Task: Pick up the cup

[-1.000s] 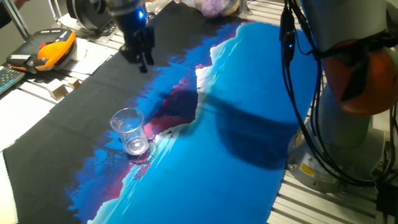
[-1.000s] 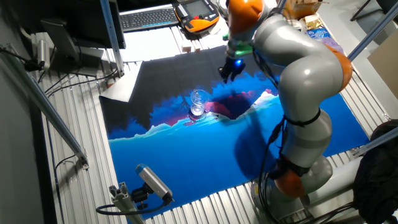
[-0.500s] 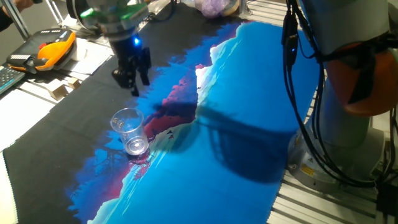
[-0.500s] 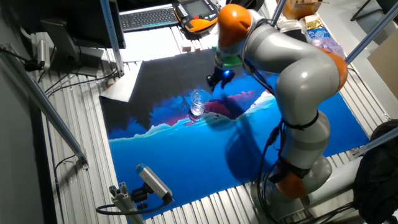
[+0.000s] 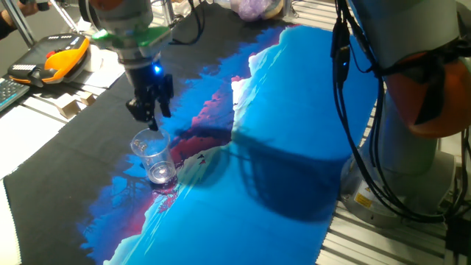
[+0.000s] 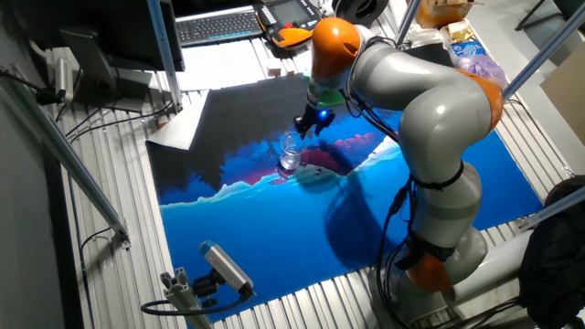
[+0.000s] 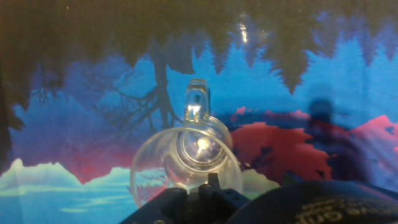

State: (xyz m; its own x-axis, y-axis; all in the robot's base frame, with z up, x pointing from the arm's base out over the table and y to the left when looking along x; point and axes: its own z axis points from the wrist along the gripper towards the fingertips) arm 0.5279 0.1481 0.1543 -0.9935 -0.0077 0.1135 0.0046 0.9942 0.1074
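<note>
cup [image 5: 153,157] stands upright on the printed cloth [image 5: 294,147], near the boundary where the black part meets the blue and red print. mouth up, thick base down, so its long axis is vertical. nothing touching it.

gripper [image 5: 149,110] hangs just above and behind the cup's rim in one fixed view, pointing down; in the other fixed view it [image 6: 306,123] sits just beside the cup [image 6: 291,152], on the far upper-right side, apart from it. not around the cup yet.

hand view looks nearly straight down into the cup [image 7: 185,167]: rim and base show as near-concentric rings, low in frame, close to the dark gripper body at the bottom edge. so the cup is almost under the fingers, slightly off toward one side.

finger spacing: looks narrow in the fixed views, holding nothing, but i can't tell the exact gap from these angles.

my read: next move needs a small lateral shift to centre over the rim, then a drop.
</note>
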